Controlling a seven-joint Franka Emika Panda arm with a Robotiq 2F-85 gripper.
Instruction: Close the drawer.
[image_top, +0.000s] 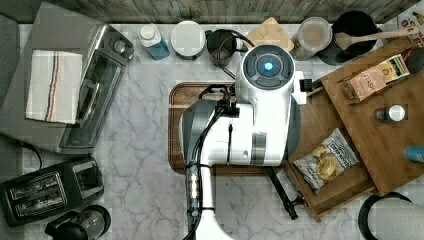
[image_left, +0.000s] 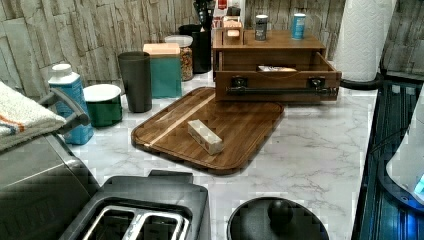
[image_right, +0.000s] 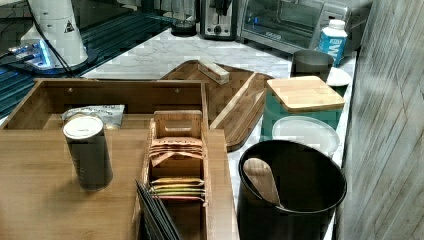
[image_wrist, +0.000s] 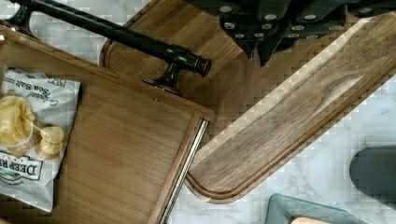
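Overhead, the gripper (image_wrist: 261, 35) hangs above the wooden tray (image_wrist: 299, 116); its jaws are nearly shut. Just beside the jaws lies the drawer (image_wrist: 126, 154), pulled out of its cabinet (image_left: 270, 47), its black bar handle (image_wrist: 112, 32) nearest the fingertips but apart from them. A bag of chips (image_wrist: 28, 135) rests inside the drawer, farther from the jaws. A small wooden block (image_left: 205, 136) sits on the tray.
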